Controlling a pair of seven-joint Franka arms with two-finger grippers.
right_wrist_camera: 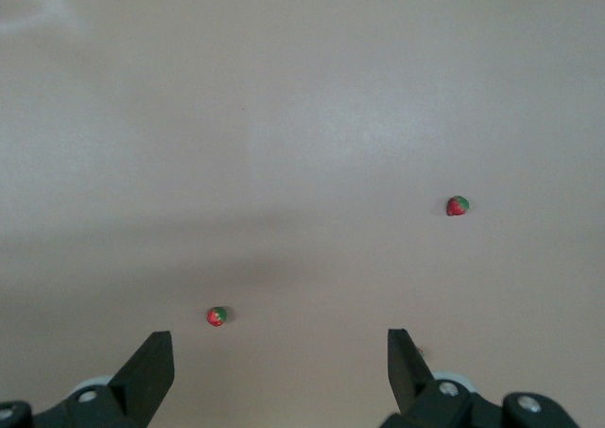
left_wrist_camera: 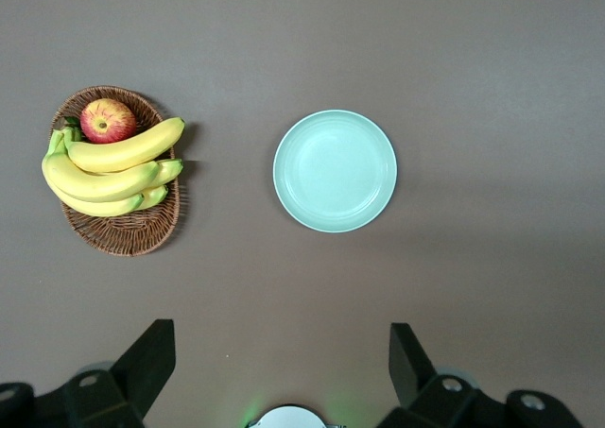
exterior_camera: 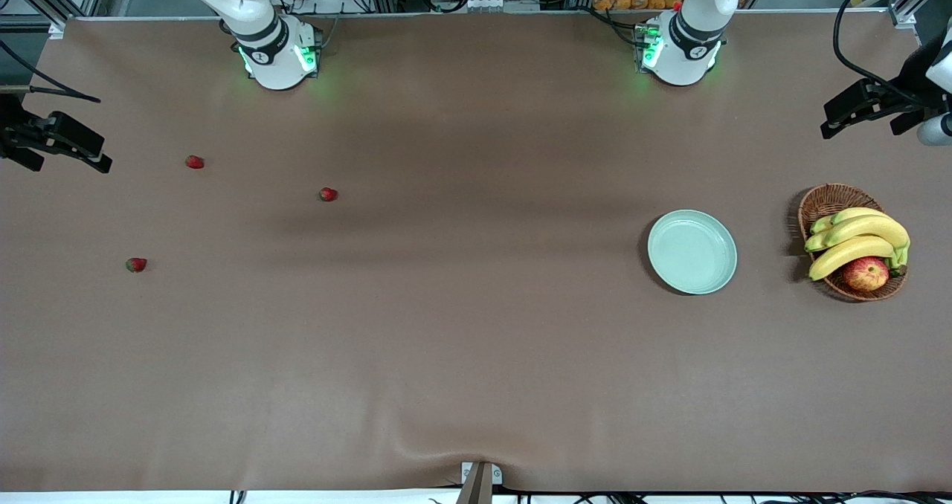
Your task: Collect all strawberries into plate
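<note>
Left gripper (left_wrist_camera: pixel 281 367): jaws spread wide, nothing between them, hanging high over the left arm's end of the table; this arm waits.
Left gripper's fingers (left_wrist_camera: pixel 151 357): two dark pads well apart, bare tabletop showing between.
Right gripper (right_wrist_camera: pixel 281 367): jaws wide too, holding nothing, up over the right arm's end of the table.
Right gripper's fingers (right_wrist_camera: pixel 149 364): apart, with plain brown surface between them.
Strawberries: three, all loose on the table (exterior_camera: pixel 476 355) at the right arm's end, well apart from one another.
First strawberry (exterior_camera: pixel 195 162): the one farthest from the front camera.
Second strawberry (exterior_camera: pixel 328 194): the nearest of the three to the table's middle.
Third strawberry (exterior_camera: pixel 136 265): nearest the front camera, closest to the table's end.
Plate (exterior_camera: pixel 692 252): pale mint green, flat on the table toward the left arm's end, nothing on it, well apart from every berry.
Basket (exterior_camera: pixel 822 205): wicker, just beside the plate, toward the table's end.
Bananas (exterior_camera: pixel 863 230): a yellow bunch lying in the basket.
Apple (exterior_camera: pixel 866 273): red-yellow, in the basket, touching the bananas.
</note>
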